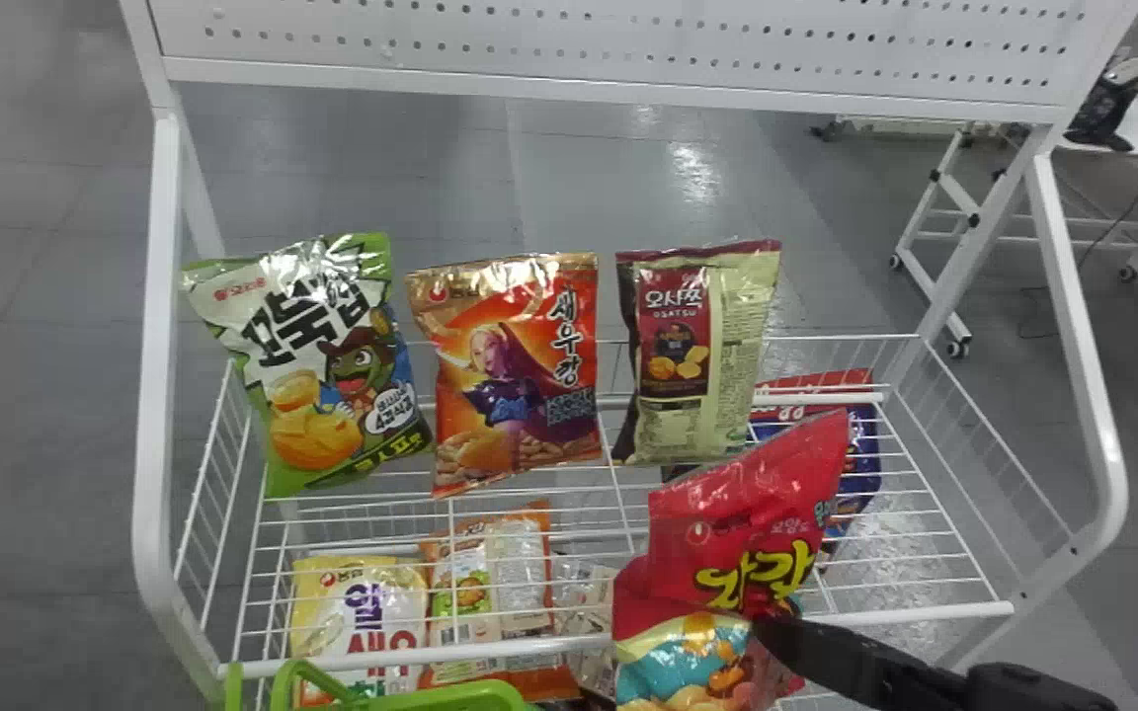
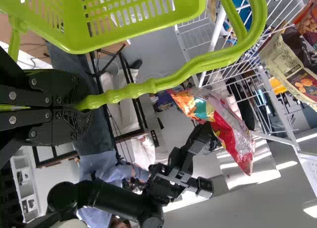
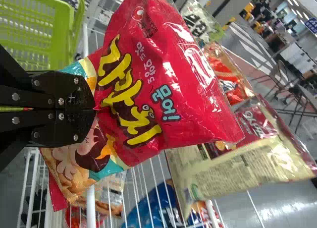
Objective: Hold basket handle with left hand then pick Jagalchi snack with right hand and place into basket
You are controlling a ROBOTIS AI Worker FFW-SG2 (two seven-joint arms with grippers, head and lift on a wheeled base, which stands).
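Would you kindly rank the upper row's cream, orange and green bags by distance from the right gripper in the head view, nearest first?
1. Cream bag, at the row's right
2. Orange bag, in the middle
3. Green bag, at the far left

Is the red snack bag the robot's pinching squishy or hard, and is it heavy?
The red bag is probably squishy, since its thin wrapper is wrinkled. It looks puffed up, so it's likely light for its size. That shiny wrapper might slide a bit in the right gripper.
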